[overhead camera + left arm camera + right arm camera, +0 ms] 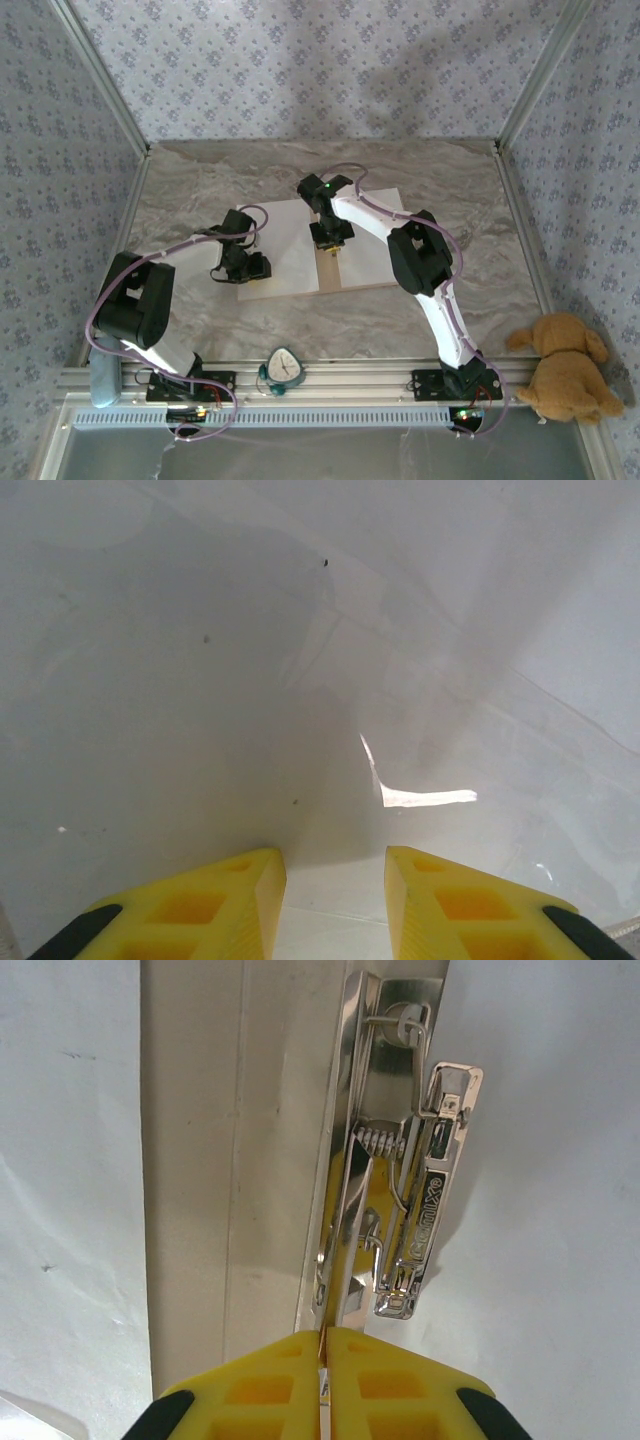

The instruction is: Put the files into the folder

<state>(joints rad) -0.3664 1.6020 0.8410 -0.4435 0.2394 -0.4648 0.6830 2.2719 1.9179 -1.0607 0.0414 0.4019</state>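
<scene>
The tan folder [330, 291] lies open at the table's middle. One white file [285, 250] covers its left half and another [365, 268] its right half. My left gripper [247, 270] is low over the left sheet's near-left corner. In the left wrist view its yellow fingers [333, 858] stand open over white paper [430, 680], with nothing between them. My right gripper [328, 243] is at the centre fold. Its fingers [324, 1332] are shut on the near end of the metal clip [420, 1190]. The bare folder spine [200, 1160] runs between the two sheets [70, 1210] [550, 1210].
A plush dog [565, 365] sits off the table's near-right corner. A small clock-like object [283, 367] rests on the front rail between the arm bases, with a grey-blue cylinder [103, 380] at the near left. Patterned walls and aluminium posts bound the marbled tabletop [440, 190].
</scene>
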